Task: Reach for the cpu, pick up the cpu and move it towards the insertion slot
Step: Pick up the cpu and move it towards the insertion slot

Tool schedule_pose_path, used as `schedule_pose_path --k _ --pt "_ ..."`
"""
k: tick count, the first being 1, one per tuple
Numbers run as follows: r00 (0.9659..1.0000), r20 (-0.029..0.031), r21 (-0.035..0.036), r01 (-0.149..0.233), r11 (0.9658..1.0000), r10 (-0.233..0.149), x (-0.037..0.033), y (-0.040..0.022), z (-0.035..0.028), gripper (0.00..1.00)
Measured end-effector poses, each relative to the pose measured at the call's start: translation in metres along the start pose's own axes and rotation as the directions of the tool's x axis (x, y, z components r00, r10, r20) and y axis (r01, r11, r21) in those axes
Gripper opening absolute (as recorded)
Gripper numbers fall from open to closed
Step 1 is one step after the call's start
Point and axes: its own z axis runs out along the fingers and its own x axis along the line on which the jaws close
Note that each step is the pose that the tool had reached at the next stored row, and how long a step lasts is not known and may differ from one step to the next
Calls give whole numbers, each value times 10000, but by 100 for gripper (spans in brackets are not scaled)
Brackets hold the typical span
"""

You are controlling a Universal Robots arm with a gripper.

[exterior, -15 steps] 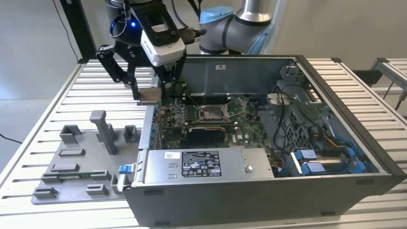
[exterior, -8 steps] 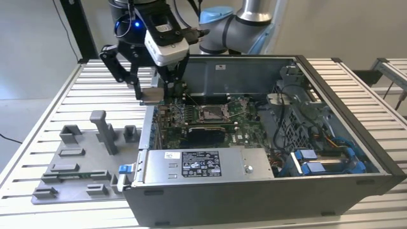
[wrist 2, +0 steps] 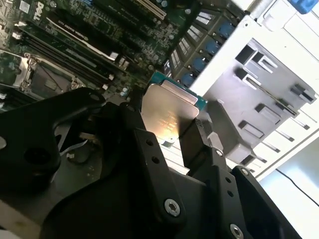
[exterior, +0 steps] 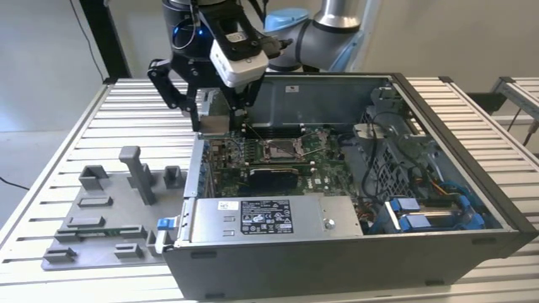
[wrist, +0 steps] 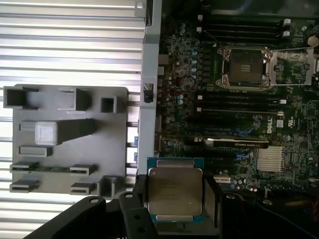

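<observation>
**A:** Where is the cpu (wrist: 174,191) at this moment?

**B:** It is off the bench and pinched between the black jaws, one jaw on each of two opposite edges. Its silvery top faces both wrist cameras, and a thin green rim shows around the metal.

**A:** So the jaws are not spread?

**B:** No, they are closed in on the chip and grip it by its sides.

**A:** What lies beneath it?

**B:** In the first wrist view it hangs over the motherboard (wrist: 224,144). It is just inside the wall of the computer case (exterior: 337,271), on the side nearest the grey fixture plate (wrist: 114,149).

**A:** And the insertion slot (wrist: 246,67)?

**B:** It is well apart from the chip. It sits further across the board, metal-framed with a dark centre, and long black slots (wrist: 239,107) lie between the two.

**A:** What does the exterior view add?

**B:** The arm (exterior: 329,28) hangs over the case's far corner on the exterior view's left. The chip shows as a small grey square at the tips of the jaws. The case lies open on the slatted bench (exterior: 143,113), with the fixture plate beside it on the exterior view's left. A silver power supply (exterior: 269,218) sits along the case's near side.
</observation>
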Motion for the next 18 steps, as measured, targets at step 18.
schedule_pose_path --k 18 --pt "10000 0 1 -1 10000 1 -419 -8 -2 0"
